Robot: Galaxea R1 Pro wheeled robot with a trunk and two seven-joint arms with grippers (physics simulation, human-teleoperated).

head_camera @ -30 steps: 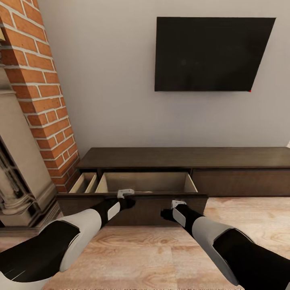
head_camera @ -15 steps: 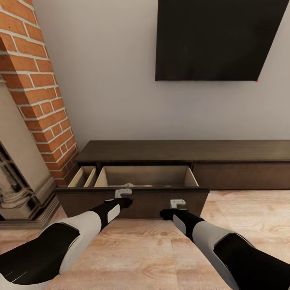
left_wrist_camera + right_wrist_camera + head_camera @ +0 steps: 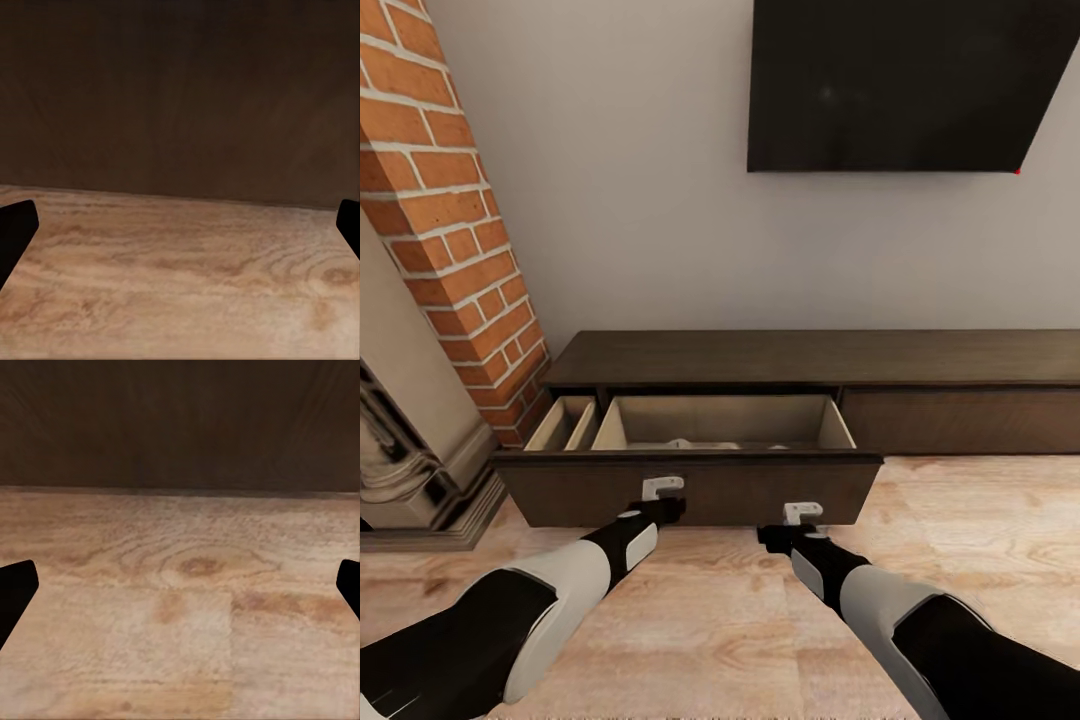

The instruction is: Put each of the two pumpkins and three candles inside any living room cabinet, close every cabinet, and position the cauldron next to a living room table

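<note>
Down at the near edge, both arms reach forward and low over the light wood plank floor (image 3: 720, 620), and the left gripper (image 3: 660, 489) and right gripper (image 3: 801, 513) sit right up against the dark drawer front (image 3: 690, 490) of the cabinet (image 3: 810, 357). Both sets of fingers are spread wide with nothing between them: in the left wrist view one black fingertip (image 3: 15, 232) sits at each side with open floor and brown panel in the gap, and the right wrist view gives the same picture, a fingertip (image 3: 15, 589) at either edge. Whether the grippers are actually touching the panel I can't tell. The drawer stands pulled well out, its pale beige interior (image 3: 725, 420) on show, with something pale lying low behind the front lip (too little of it shows to name; it could be one of the candles, but I won't call it). A narrower compartment (image 3: 565, 422) lies open just beside it toward the brick fireplace (image 3: 450, 230). The likely step, I'd judge, is shutting this drawer. To do it well, press both grippers flat on the front at even height and push square, straight toward the wall, so it doesn't skew, and ease off near the end. Beyond that, the cabinet's long top, the grey wall, and the black television (image 3: 900, 85) mounted above.
</note>
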